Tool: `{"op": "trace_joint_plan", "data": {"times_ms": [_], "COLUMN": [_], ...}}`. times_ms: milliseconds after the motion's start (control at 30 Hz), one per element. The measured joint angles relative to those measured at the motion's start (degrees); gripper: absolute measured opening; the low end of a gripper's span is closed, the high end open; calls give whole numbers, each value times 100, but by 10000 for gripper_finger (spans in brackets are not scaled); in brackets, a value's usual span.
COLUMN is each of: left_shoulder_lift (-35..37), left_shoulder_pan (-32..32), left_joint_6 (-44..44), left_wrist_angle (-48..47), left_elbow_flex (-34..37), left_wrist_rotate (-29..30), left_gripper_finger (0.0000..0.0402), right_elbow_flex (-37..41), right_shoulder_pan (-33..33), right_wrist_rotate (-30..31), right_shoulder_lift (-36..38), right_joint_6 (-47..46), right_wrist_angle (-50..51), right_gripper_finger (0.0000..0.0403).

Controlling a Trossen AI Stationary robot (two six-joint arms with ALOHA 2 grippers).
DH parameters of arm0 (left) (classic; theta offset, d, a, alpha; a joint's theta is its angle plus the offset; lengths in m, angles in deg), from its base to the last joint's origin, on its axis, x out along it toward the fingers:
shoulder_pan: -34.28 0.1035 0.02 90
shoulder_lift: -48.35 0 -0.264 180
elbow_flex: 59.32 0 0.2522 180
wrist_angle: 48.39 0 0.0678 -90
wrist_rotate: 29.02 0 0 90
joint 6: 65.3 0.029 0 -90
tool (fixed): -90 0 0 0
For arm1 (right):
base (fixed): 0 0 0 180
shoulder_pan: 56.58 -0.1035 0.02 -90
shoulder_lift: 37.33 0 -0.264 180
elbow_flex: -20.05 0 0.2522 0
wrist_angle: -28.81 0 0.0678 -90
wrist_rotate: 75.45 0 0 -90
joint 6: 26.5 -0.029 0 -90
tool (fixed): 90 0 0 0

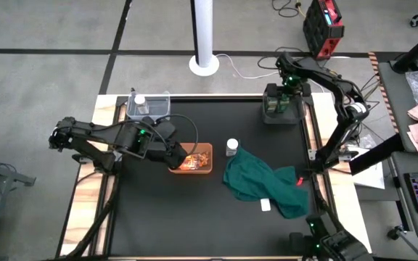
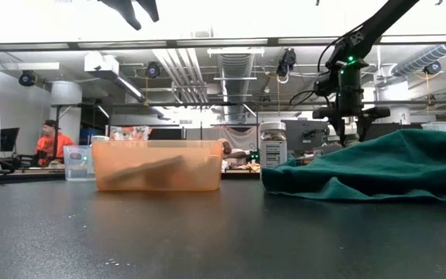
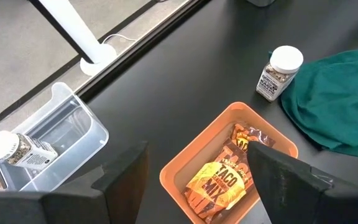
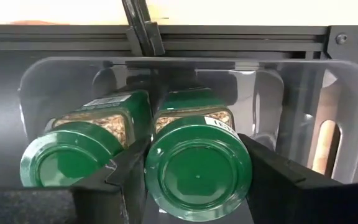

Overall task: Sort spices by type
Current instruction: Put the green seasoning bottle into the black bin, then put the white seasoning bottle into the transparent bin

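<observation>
My left gripper (image 3: 207, 186) hangs open above the orange bin (image 3: 229, 113), touching nothing; orange-red and brown foil packets (image 3: 224, 182) poke up above the bin's rim. In the high view this gripper (image 1: 183, 154) is over the bin (image 1: 207, 149). A white-capped jar (image 1: 231, 147) stands upright on the table beside the green cloth (image 1: 263, 181). My right gripper (image 1: 282, 100) reaches down into a clear bin (image 4: 55, 81) at the far right. Two green-capped jars (image 4: 73, 162) stand there side by side, caps up. It is shut on the right one. My right gripper holds the green-capped jar by its cap (image 4: 197, 165), pinched between the two fingers (image 4: 272, 180) on opposite sides. It comes from above, pointing down. One finger sits between the two jars. The jar is inside the clear bin, slightly tilted; its base is hidden.
A second clear bin (image 1: 149, 105) at the far left holds a white-capped jar (image 3: 17, 149) standing upright. A small white block (image 1: 265, 205) lies by the cloth's near edge. A white pole (image 1: 205, 32) stands beyond the table. A person in orange (image 2: 51, 143) sits far off.
</observation>
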Motion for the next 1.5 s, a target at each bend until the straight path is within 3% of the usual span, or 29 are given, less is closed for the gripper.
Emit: {"op": "trace_joint_plan", "data": {"times_ms": [467,700,867,1200,1500], "left_shoulder_lift": [0,0,0,0,0], "left_shoulder_pan": [0,0,0,0,0], "left_joint_6": [0,0,0,-2,105], "left_wrist_angle": [23,23,25,54,232], "left_elbow_flex": [0,0,0,0,-2], "left_wrist_rotate": [-3,-5,-6,-12,-18], "left_gripper_finger": [255,255,255,255,255], "right_elbow_flex": [0,0,-36,-558,-1122], "right_shoulder_pan": [24,24,24,26,-252], "right_wrist_rotate": [1,14,12,56,-6], "right_shoulder_lift": [0,0,0,308,1073], "right_joint_6": [57,44,44,-26,269], "right_wrist_angle": [22,35,50,111,188], "right_gripper_finger": [199,253,268,244,219]}}
